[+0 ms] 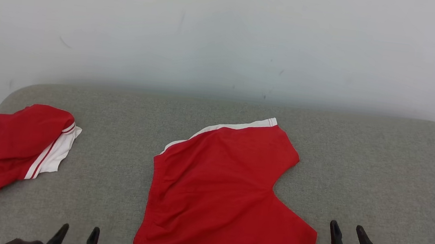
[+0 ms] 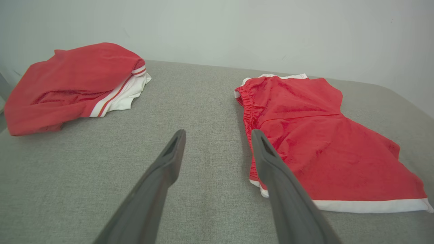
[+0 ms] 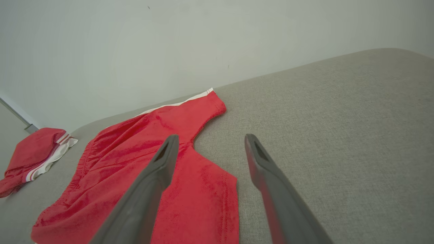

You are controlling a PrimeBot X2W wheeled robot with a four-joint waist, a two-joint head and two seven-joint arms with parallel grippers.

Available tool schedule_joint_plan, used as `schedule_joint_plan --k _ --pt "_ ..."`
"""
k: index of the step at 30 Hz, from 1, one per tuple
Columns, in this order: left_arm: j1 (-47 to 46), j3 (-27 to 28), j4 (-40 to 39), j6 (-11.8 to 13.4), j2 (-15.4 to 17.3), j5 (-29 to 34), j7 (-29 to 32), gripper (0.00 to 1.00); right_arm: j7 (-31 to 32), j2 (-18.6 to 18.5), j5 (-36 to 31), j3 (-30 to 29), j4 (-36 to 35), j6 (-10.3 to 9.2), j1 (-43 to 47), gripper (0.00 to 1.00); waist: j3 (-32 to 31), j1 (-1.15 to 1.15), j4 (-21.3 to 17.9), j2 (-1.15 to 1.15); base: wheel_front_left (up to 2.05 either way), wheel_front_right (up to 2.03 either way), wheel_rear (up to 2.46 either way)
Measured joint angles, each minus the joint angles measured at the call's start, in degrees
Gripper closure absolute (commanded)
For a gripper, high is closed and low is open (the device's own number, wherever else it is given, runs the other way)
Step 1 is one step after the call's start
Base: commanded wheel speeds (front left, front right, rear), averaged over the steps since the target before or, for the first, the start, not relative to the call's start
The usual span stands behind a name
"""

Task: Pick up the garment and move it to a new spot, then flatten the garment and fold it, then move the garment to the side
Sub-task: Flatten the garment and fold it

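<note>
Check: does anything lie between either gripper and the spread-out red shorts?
Nothing visible does. Bare grey cushion separates the left gripper and right gripper from the red shorts; the other red garment lies apart, far left.

Readable text: none can be made out right now, whether word, brand, number or sign.
Red shorts: plain red cloth with white trim, and nothing legible is carried on it.
Bundled red garment: no lettering can be read here either.
</note>
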Motion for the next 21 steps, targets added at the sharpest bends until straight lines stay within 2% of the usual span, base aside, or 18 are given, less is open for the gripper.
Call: schedule_joint_plan --k 5,8,14,21 --pt "-2.6 -2.3 1.7 0.0 -0.9 -1.1 5.2 0.00 4.5 -0.4 -0.2 0.1 1.5 -2.43 0.8 0.00 0.2 0.00 0.3 0.00 0.00 0.00 0.00" --pt "-5.1 -3.4 3.9 -0.1 -1.1 -1.2 8.7 0.00 8.1 -0.4 -0.4 1.4 2.8 -3.14 1.5 0.00 0.3 0.00 0.5 0.00 0.00 0.00 0.00" --pt "-9.1 -6.7 10.8 -2.4 -2.7 -2.6 16.0 0.00 15.4 -0.4 -1.1 3.6 4.2 -4.89 3.3 0.00 0.9 0.00 0.5 0.00 0.00 0.00 0.00" --pt "-14.2 -6.7 17.0 -3.1 -4.1 -4.4 21.2 0.00 21.6 -0.4 -1.6 4.4 4.2 -6.23 3.5 0.00 1.5 0.00 -0.4 0.00 0.00 0.00 0.00"
